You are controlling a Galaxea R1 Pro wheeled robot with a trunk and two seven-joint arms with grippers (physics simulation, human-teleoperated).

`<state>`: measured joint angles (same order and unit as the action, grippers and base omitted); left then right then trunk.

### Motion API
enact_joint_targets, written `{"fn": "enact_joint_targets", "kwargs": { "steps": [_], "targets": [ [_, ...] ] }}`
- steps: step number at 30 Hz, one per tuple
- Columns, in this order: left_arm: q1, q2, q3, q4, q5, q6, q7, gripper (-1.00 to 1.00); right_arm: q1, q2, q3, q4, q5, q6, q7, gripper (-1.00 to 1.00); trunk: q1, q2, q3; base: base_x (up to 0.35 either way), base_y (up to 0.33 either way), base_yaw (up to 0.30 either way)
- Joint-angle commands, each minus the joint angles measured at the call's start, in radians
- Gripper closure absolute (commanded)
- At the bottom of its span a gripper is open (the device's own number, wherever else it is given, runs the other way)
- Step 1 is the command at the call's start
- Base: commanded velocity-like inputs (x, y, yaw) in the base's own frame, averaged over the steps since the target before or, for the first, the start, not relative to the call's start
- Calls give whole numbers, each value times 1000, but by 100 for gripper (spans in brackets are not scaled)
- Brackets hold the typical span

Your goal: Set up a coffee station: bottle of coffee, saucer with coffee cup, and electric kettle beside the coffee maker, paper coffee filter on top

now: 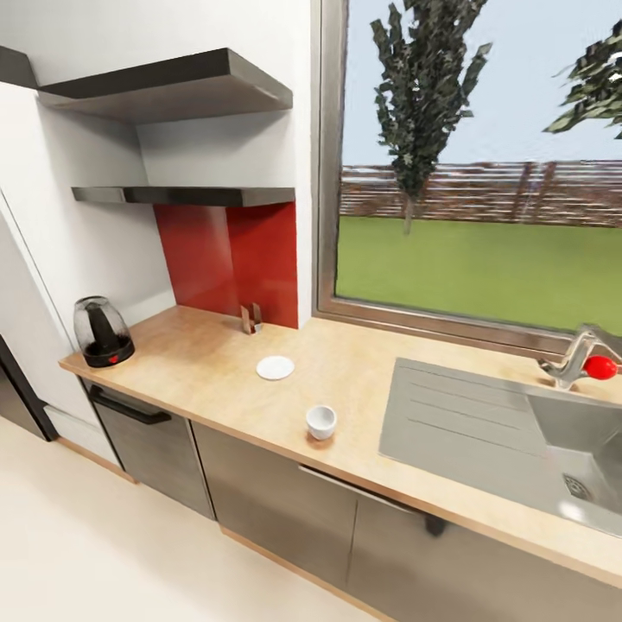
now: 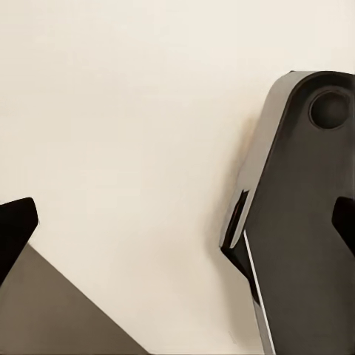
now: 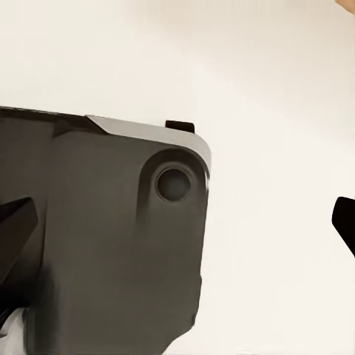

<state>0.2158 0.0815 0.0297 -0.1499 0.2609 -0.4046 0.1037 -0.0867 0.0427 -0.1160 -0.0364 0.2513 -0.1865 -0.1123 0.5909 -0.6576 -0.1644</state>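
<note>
Saucer lies flat on the counter, and the coffee cup stands apart from it, nearer the front edge. Electric kettle stands at the far left end, well away from both. I think the cup must go onto the saucer, a short way back and left. Both wrist views look down at pale floor and dark robot parts. Left hand and right hand have their tips spread wide, holding nothing.
</note>
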Motion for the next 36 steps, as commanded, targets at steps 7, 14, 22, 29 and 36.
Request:
{"fn": "enact_joint_targets", "kwargs": {
  "steps": [7,14,22,29,36],
  "targets": [
    [0,0,2,-2,0,0,1,-100,-1,-1,-8,1,11,-3,-4,-100,1,-1,-1,239,259,-8],
    [0,0,2,-2,0,0,1,-100,-1,-1,-8,1,11,-3,-4,-100,1,-1,-1,207,277,-140],
    [0,0,3,-2,0,2,1,-100,-1,-1,-8,1,11,-3,-4,-100,1,-1,-1,116,310,-267],
    [0,0,3,-2,0,3,1,-100,-1,-2,-8,1,10,-3,-4,-100,1,-1,-1,9,332,-278],
    [-1,0,3,-2,0,6,1,-100,-1,-1,-8,1,10,-3,-4,-100,1,-1,-1,0,334,-278]
  ]
}}
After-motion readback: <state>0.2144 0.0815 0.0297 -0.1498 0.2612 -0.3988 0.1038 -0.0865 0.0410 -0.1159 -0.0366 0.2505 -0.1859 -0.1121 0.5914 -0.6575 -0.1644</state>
